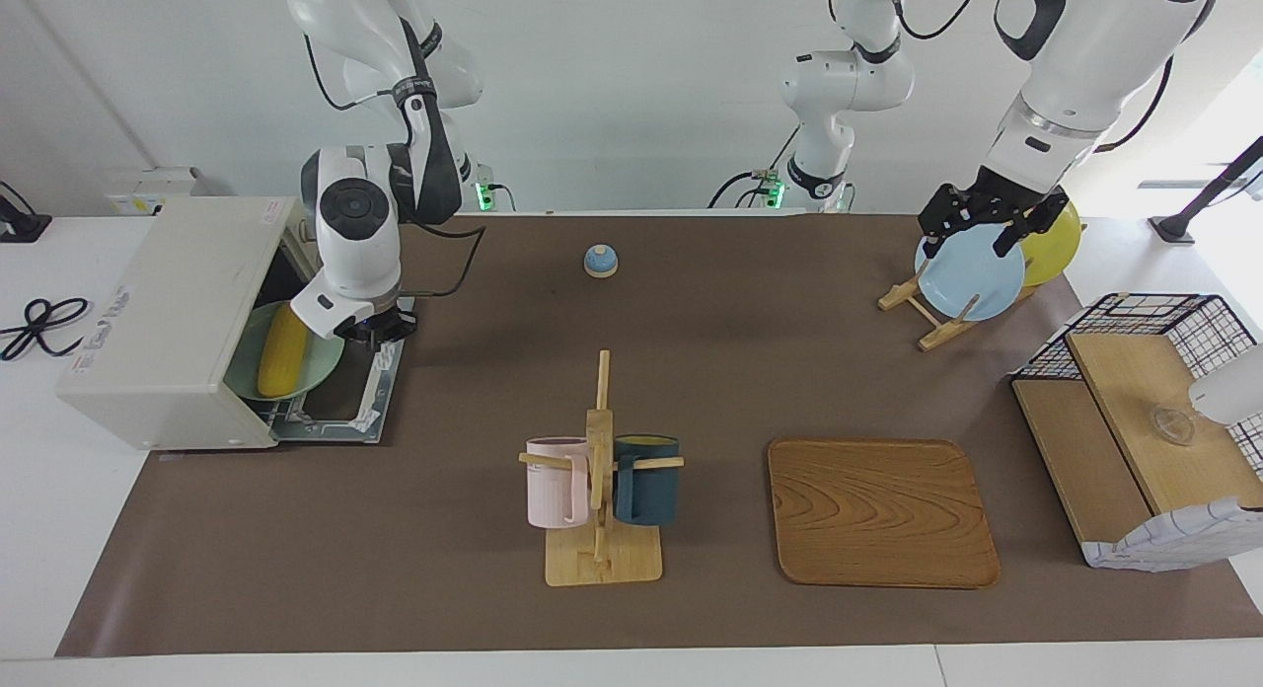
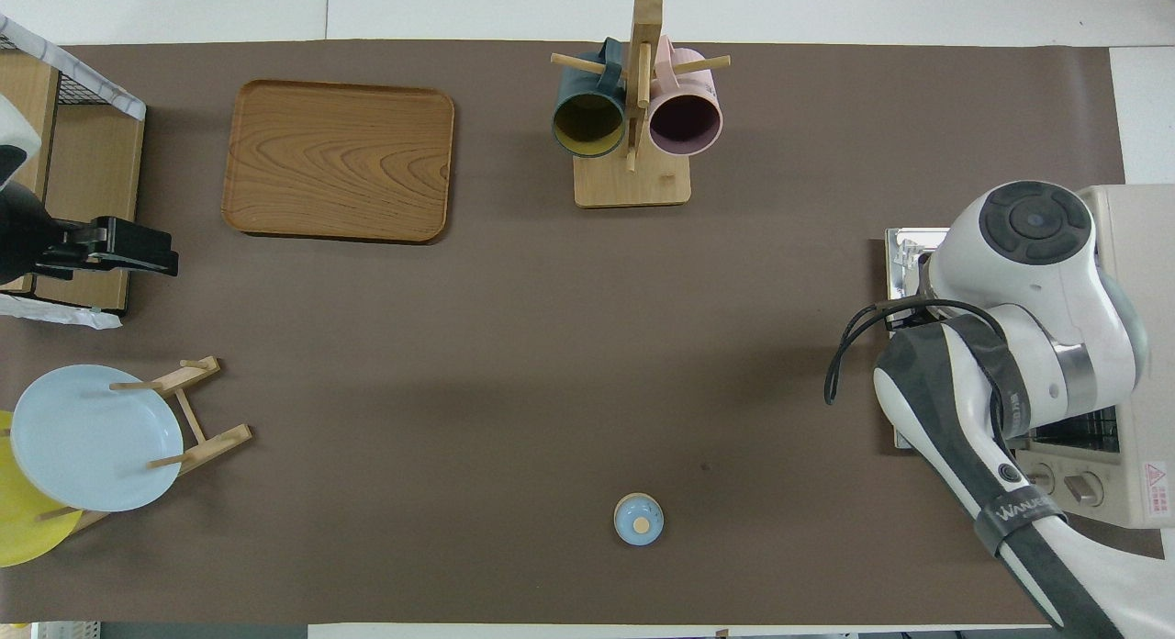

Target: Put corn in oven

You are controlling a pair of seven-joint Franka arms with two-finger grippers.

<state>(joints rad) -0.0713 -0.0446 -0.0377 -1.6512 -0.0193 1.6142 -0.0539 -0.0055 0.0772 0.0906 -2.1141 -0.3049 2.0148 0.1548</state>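
One corn (image 1: 283, 349) lies plated inside the oven (image 1: 168, 322). My right gripper (image 1: 373, 326) (fingers unreadable) hovers at the plate's three o'clock; lift clear before shutting the door. Left gripper (image 1: 972, 223) waits.

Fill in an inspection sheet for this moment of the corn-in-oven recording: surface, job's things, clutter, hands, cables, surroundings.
Surface: brown mat over a white table.
Job's things: corn lies on a green plate in the mouth of the oven; oven door is down flat on the mat.
Clutter: mug rack with pink and dark blue mugs, wooden tray, small bell, plate rack with blue and yellow plates, wire-sided shelf.
Hands: right hand over the open door, off the corn; left hand waits near the plate rack.
Cables: black cord beside the oven.
Surroundings: plain white wall.
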